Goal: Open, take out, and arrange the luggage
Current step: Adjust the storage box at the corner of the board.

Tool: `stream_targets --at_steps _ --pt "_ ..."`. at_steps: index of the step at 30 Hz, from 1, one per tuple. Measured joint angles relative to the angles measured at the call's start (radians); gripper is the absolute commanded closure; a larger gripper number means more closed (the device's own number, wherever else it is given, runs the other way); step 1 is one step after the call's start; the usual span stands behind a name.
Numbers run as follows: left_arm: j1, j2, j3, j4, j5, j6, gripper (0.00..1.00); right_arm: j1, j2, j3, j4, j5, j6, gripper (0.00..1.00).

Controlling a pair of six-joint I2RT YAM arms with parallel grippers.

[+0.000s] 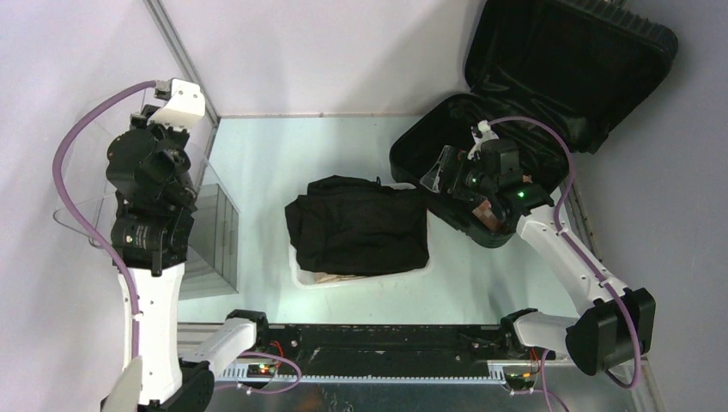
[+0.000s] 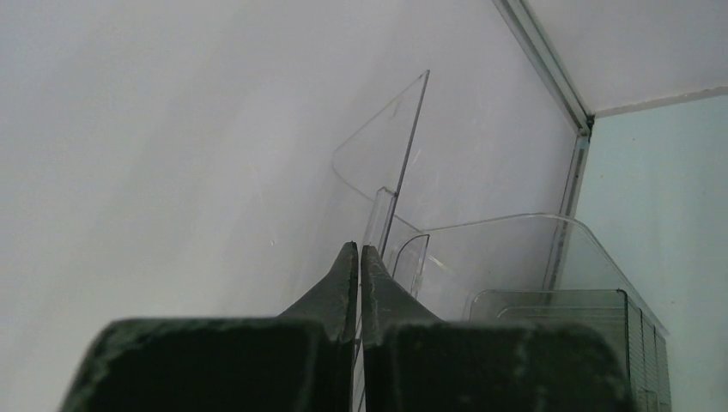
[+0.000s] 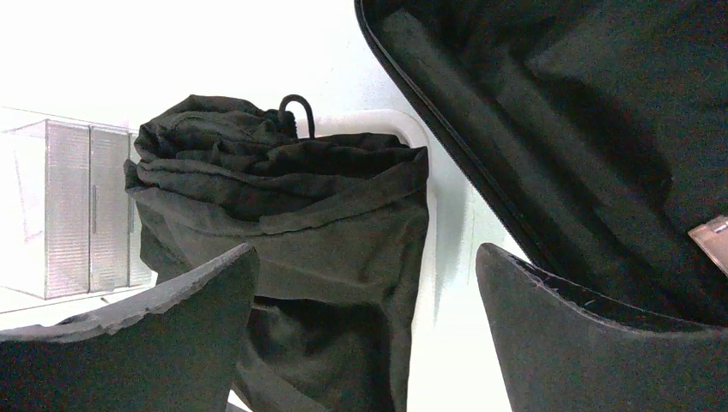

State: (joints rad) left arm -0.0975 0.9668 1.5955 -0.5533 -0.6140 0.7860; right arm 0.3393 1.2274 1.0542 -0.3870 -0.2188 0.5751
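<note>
Pale green table [image 1: 266, 154] with white walls fills the top view. The luggage [image 1: 558, 60] lies at 2 o'clock, wide open, its lid leaning back toward the wall and the black lining showing. In the centre a black folded garment [image 1: 356, 223] rests on a white basket [image 1: 300, 279]. At 9 o'clock a clear drawer unit [image 1: 215, 232] stands beside the raised left arm [image 1: 150, 223]. The right arm [image 1: 549, 232] reaches from 4 o'clock to the near rim of the luggage.

From the left wrist, the left gripper [image 2: 360, 251] has its two fingers pressed fully together. A thin clear panel [image 2: 386, 146] rises just past the tips toward 12 o'clock; I cannot tell if it is pinched.

From the right wrist, the right gripper [image 3: 365, 257] is spread wide and holds nothing. The luggage interior is at 2 o'clock, the garment at 9 o'clock.
</note>
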Motion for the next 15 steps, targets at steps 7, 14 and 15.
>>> stream_targets --at_steps 7,14,15 --pt "0.000 -0.022 -0.029 0.012 0.001 0.021 0.95 0.114 0.001 0.004 0.063 0.033 0.015 0.04" --pt "0.002 -0.018 -0.045 0.082 -0.068 0.033 0.83 0.376 0.097 0.109 0.268 0.089 -0.014 0.08" --pt "0.003 -0.018 -0.045 0.090 -0.079 0.029 0.83 0.412 0.115 0.114 0.317 0.103 -0.043 0.07"
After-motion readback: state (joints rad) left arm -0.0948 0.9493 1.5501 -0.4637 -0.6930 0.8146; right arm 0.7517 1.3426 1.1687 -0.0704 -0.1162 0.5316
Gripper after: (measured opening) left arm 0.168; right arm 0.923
